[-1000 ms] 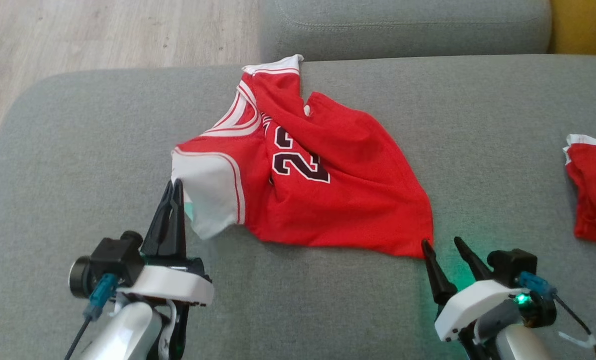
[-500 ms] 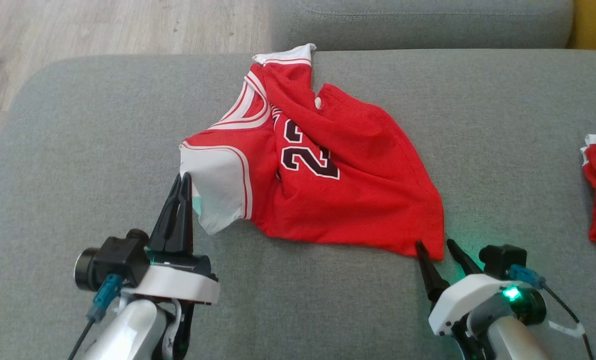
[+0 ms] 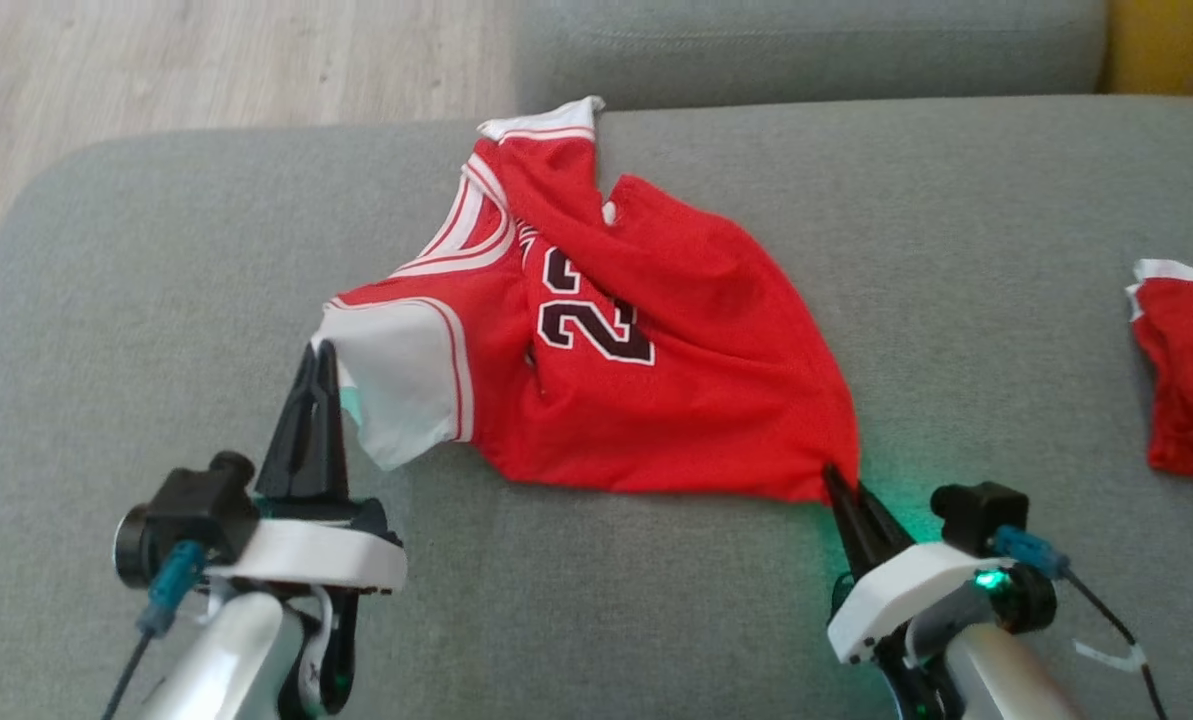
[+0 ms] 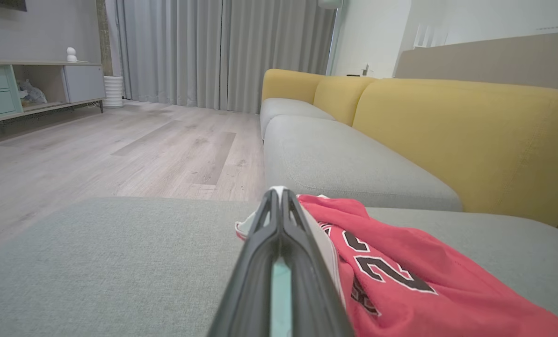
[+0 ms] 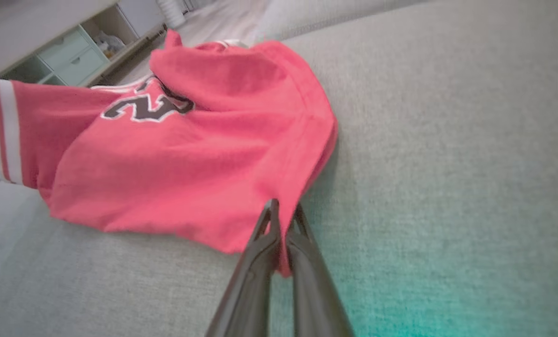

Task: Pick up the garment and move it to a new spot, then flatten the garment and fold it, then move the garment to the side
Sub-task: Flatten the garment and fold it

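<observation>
2 low tools (image 3: 322, 348) (image 3: 836, 475) on jersey (image 3: 676, 400) crnrs

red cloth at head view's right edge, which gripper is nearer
Right. The right gripper grips the jersey's hem corner, on the red cloth's side; the left gripper is across the jersey at its white sleeve.

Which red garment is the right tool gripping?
The numbered jersey in the middle, by its near corner; the other red garment lies apart at the right edge.

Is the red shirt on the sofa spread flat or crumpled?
Crumpled, not flat. The red shirt lies in folds on the grey sofa, and a flap of cloth covers part of its number.
</observation>
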Controlling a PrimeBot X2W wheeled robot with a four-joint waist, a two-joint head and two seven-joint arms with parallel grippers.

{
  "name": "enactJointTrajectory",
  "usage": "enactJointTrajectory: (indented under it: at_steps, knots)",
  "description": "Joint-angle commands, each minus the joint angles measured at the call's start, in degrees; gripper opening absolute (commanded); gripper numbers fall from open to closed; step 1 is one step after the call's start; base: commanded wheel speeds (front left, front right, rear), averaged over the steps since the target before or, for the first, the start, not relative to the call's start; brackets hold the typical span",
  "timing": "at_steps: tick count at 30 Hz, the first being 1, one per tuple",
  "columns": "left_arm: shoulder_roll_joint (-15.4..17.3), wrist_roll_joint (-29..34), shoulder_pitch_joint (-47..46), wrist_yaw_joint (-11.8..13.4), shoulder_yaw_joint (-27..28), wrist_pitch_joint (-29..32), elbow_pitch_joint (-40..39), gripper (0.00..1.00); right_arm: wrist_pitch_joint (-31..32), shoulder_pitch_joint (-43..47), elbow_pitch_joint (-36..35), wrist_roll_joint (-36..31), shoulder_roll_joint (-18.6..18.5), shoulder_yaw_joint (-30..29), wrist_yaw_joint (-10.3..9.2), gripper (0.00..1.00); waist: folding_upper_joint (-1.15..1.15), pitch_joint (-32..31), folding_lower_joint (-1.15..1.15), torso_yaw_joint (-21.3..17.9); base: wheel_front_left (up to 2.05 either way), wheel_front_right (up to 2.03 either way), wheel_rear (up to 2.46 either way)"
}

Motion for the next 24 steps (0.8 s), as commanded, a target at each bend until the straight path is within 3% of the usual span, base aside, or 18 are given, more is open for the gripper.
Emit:
enactJointTrajectory:
  at_steps: [1,7,14,24]
  knots:
    - [0.74,-0.84,-1.49,0.45,3.49,-0.69,-1.64,0.00,-1.88,-2.56,-2.65,0.78,-0.01,1.44,-0.05,0.00,0.00,-0.99,0.00,-0.80,0.00,0.00,0.00]
    - [1.85,-4.68,-3.68,-0.53,7.48,0.02,-4.40,0.00,-4.06,-6.03,-11.33,6.18,-0.27,-0.85,-0.05,0.00,0.00,-3.78,0.00,-2.31,0.00,0.00,0.00]
    - [3.07,-9.47,-8.58,-0.65,12.67,2.63,-11.51,0.00,-1.14,-10.58,-23.86,8.16,-4.65,-3.63,-0.05,0.00,0.00,-6.10,0.00,-3.19,0.00,0.00,0.00]
    - [3.52,-11.58,-23.47,2.11,16.19,8.81,-24.81,0.00,6.58,-16.93,-42.88,6.31,-7.81,-9.64,-0.05,0.00,0.00,-7.56,0.00,-3.30,0.00,0.00,0.00]
